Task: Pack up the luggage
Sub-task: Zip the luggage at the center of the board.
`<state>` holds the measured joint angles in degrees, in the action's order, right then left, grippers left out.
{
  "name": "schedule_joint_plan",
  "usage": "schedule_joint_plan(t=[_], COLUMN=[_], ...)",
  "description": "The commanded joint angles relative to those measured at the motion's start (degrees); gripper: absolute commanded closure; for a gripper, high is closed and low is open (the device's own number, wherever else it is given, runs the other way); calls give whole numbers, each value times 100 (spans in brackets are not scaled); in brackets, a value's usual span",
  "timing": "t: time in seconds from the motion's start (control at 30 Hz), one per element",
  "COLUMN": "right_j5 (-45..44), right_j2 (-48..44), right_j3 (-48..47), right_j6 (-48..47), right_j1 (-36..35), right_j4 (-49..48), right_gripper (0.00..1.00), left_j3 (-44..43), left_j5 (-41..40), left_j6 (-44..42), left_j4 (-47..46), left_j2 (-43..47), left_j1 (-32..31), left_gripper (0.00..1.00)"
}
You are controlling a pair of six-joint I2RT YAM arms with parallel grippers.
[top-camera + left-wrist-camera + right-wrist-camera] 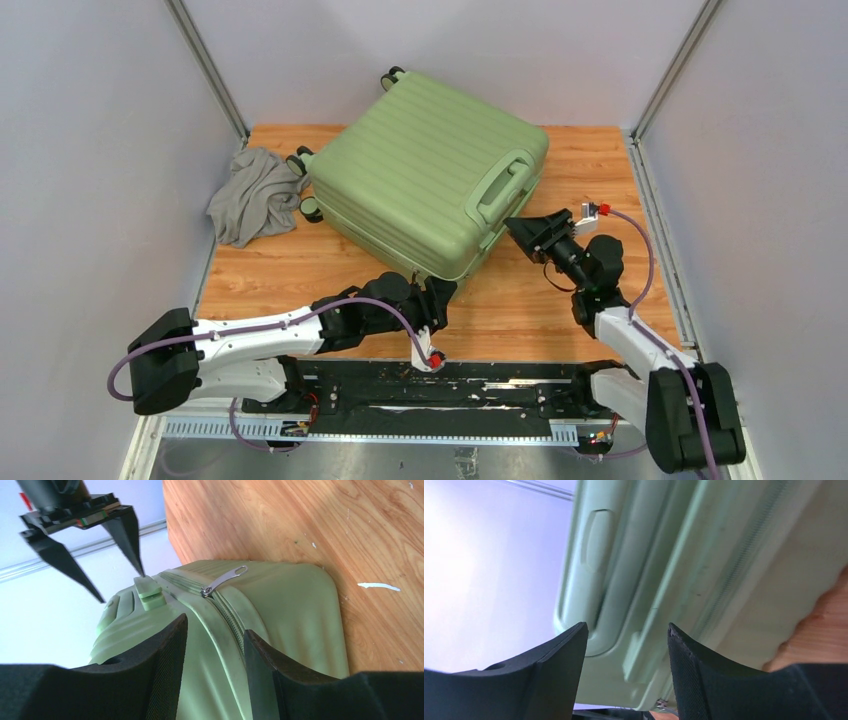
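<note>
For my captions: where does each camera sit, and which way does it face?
Top: above and behind, facing down on table, suitcase, cloth; left arm and right arm show.
Left wrist: on the left arm, facing the suitcase's zipper pull; left gripper shows.
Right wrist: on the right arm, facing the suitcase's handle; right gripper shows.
Shared: top and left wrist both show the right gripper.

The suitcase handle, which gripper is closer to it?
Right. The right gripper sits just beside the handle, pointing at that side of the luggage. The left gripper is farther away, at the luggage's near corner.
</note>
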<state>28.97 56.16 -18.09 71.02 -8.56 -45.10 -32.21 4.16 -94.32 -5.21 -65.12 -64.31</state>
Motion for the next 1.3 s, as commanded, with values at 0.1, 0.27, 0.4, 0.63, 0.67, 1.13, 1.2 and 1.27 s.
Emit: schedule_joint_plan(t=[0.1, 0.27, 0.4, 0.63, 0.67, 1.13, 1.2, 1.27], right_j5=[377, 57, 309, 527, 561, 592, 588, 592], right_j2=[487, 335, 961, 1907, 1852, 427, 555, 649], right_j3=[-219, -108, -299, -444, -538, -1060, -1009, -995], right_j6=[-35, -2, 325, 1536, 1589, 1090, 1287, 1478], right_j1=[-23, -32, -32, -34, -32, -50, -48, -59], right_j4=[188, 78, -668, -3022, -3078, -1785, -2185, -2557], right_gripper=[39, 36, 38, 47, 49, 48, 49, 50], left_j3=[-268, -385, -382, -522, -577, -1746, -1910, -2170], left_j5=[-34, -5, 48, -131, -188, -707, -754, -898], left_j6=[199, 251, 270, 273, 300, 1633, 1758, 2103], left_j4=[-173, -182, -182, -169, -177, -295, -341, -470], left_j2=[140, 235, 432, 721, 730, -259, -490, -784], left_j1=[-66, -64, -64, -63, -61, -55, -59, -55], left_gripper=[49, 49, 48, 46, 46, 36, 35, 32])
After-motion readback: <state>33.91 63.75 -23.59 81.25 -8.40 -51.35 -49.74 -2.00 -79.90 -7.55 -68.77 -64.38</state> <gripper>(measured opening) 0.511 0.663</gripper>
